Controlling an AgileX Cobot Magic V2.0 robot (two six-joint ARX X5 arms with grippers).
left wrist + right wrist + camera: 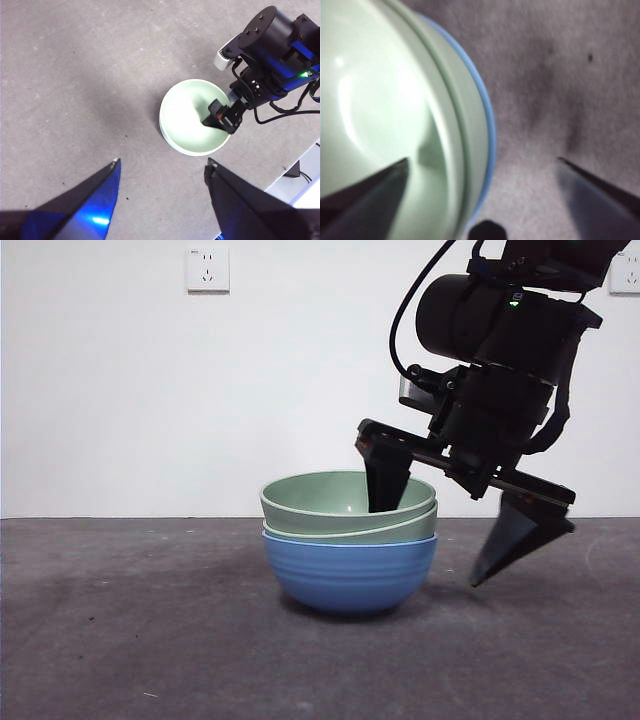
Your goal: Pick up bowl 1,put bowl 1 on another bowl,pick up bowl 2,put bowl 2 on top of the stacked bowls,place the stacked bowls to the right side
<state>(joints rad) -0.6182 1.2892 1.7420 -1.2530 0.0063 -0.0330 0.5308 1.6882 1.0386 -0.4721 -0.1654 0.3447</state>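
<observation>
I have the right gripper (440, 530) spread wide astride the near wall of the stacked bowls (350, 540), one jaw inside the top green bowl (345, 498), the other outside, ready to pinch the rims and shift the stack right. The blue bowl (350, 575) sits beneath on the table (120, 630); the left gripper (162, 167) waits spread, well apart.

Right arm: enters the front view from the upper right, dark and bulky, wrist tilted downward.
Right gripper (440, 530): jaws spread wide — one tip lowered inside the stacked bowls (349, 540), the other outside, near the table.
Left gripper (162, 167): hangs high above — jaws apart, holding nothing.
</observation>
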